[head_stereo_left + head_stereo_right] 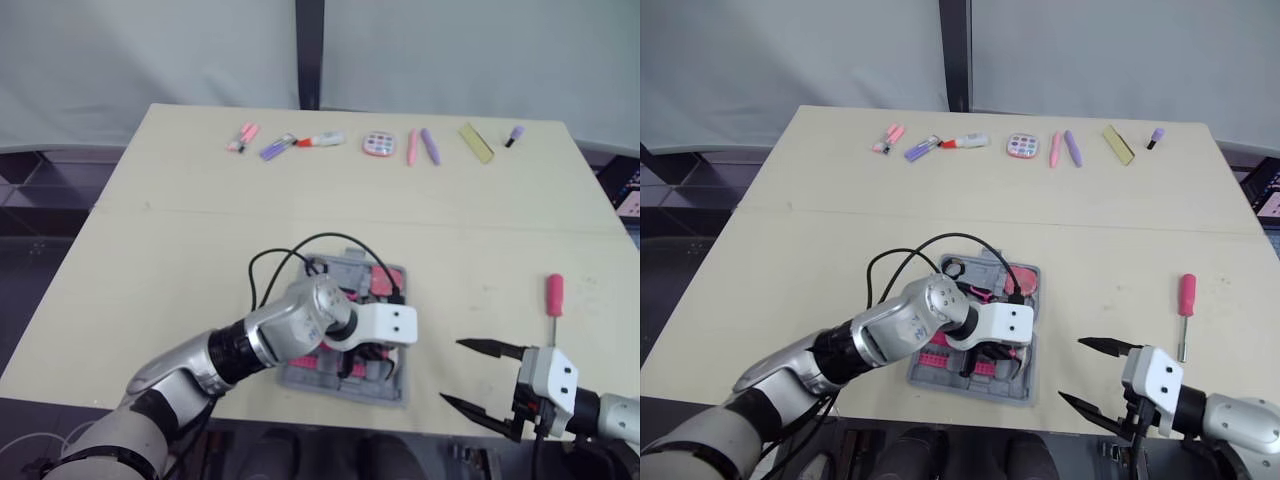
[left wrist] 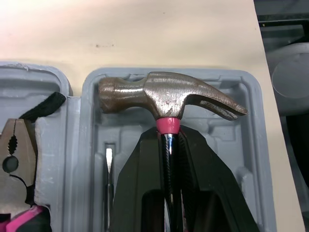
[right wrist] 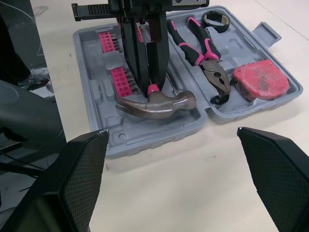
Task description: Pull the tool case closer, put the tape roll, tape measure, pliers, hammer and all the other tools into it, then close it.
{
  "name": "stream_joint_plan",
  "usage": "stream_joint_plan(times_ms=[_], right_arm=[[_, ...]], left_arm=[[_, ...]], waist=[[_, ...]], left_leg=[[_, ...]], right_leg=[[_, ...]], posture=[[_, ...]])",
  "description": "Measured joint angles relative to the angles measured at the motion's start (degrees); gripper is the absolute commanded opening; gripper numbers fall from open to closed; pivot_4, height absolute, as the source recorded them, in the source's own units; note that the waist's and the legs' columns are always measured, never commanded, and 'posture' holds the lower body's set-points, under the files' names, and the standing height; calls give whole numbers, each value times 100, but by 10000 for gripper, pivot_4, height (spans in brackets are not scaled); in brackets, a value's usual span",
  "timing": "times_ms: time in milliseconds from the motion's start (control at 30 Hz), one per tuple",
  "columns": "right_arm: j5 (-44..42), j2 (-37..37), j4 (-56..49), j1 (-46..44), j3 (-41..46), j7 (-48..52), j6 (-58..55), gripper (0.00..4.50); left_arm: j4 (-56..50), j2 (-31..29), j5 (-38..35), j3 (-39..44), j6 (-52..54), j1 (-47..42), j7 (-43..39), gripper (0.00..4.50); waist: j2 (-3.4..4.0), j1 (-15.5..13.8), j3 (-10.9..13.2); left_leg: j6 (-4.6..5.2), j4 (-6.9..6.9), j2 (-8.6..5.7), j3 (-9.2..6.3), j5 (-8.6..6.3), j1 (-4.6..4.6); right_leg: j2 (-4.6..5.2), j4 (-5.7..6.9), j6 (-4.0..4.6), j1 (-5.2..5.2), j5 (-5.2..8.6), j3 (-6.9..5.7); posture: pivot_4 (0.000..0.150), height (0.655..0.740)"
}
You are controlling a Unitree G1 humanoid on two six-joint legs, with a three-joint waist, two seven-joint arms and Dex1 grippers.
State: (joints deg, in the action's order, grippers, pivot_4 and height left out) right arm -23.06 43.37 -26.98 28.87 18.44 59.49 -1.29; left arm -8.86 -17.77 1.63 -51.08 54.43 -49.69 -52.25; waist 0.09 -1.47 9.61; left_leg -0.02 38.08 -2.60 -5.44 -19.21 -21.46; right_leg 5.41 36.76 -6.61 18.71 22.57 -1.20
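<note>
The grey tool case [image 3: 159,137] lies open near the table's front edge. My left gripper [image 2: 169,145] is shut on the hammer's shaft just below the pink collar. The hammer head [image 2: 164,94] is just above one half of the case. The other half holds the pink-handled pliers [image 3: 203,53], a red tape measure [image 3: 260,82] and a black tape roll [image 3: 216,19]. A pink-handled screwdriver [image 1: 553,298] lies on the table to the right of the case. Below the screwdriver, at the front edge, my right gripper [image 1: 455,372] stands open and holds nothing.
Several small items lie in a row along the table's far edge: pink and purple markers [image 1: 270,147], a round pink item [image 1: 379,144] and a yellow strip [image 1: 476,142]. A black cable [image 1: 300,248] loops from my left arm over the case. Pink bit holders [image 3: 120,79] sit beside the hammer.
</note>
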Motion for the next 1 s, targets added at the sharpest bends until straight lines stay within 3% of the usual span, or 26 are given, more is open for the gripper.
stream_joint_plan(times_ms=[967, 1000], right_arm=[[-3, -13, -82, 151, 2, -181, -3, 45000], [-2, -13, -82, 149, 2, -186, -3, 45000]], left_arm=[[496, 189, 309, -168, -375, 1, -43, 225], [499, 194, 307, -167, -363, 3, -47, 9974]], waist=[[0, 1, 0], [0, 1, 0]], left_leg=[[0, 1, -1, 0, 0, 0], [0, 1, -1, 0, 0, 0]], right_leg=[[1, 2, -1, 0, 0, 0], [1, 2, -1, 0, 0, 0]], posture=[[1500, 7400], [1500, 7400]])
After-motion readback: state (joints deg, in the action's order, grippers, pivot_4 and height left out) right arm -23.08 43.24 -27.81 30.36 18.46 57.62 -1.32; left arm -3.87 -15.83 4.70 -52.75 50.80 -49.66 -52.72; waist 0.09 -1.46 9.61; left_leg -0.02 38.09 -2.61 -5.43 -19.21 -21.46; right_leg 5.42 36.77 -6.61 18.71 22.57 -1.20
